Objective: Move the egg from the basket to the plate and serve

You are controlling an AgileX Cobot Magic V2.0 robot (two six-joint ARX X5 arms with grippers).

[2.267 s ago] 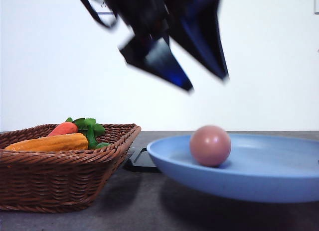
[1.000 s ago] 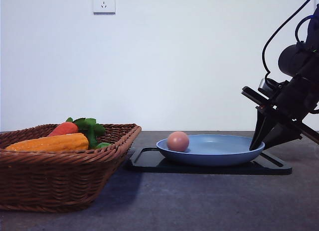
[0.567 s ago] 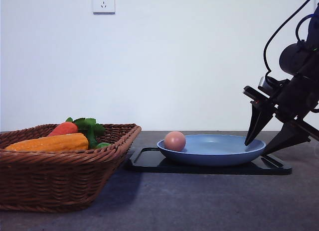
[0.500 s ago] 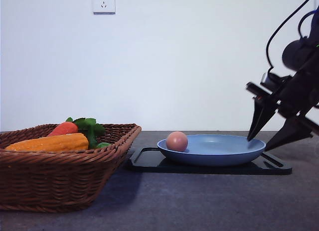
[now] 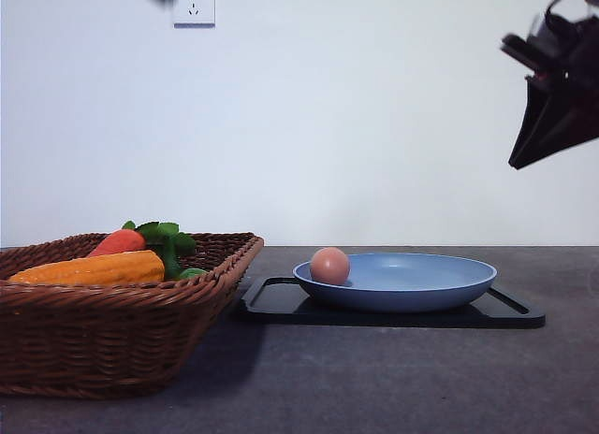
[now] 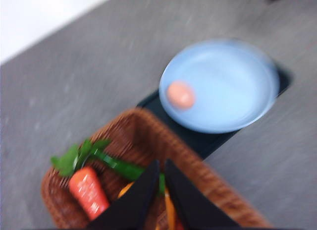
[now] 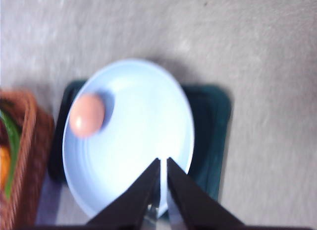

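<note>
The pinkish-brown egg (image 5: 329, 266) lies inside the light-blue plate (image 5: 421, 282), against its left rim. The plate rests on a flat black tray (image 5: 281, 308). To the left stands the brown wicker basket (image 5: 112, 345). My right gripper (image 5: 524, 151) hangs high above the plate's right side, shut and holding nothing. Its wrist view looks down on the plate (image 7: 148, 121) and the egg (image 7: 87, 115), fingers (image 7: 146, 190) nearly touching. My left gripper (image 6: 161, 188) is shut and empty above the basket (image 6: 148, 136), with the egg (image 6: 181, 94) and plate (image 6: 233, 81) beyond.
An orange-red carrot (image 5: 119, 241) with green leaves and a yellow-orange corn cob (image 5: 89, 268) lie in the basket. Grey tabletop (image 5: 374, 378) stretches in front of the tray. A wall socket (image 5: 194, 4) is high on the white wall.
The right gripper has let go of the plate's right rim, risen well above it and gone from open to shut. The plate and egg stay put on the tray.
</note>
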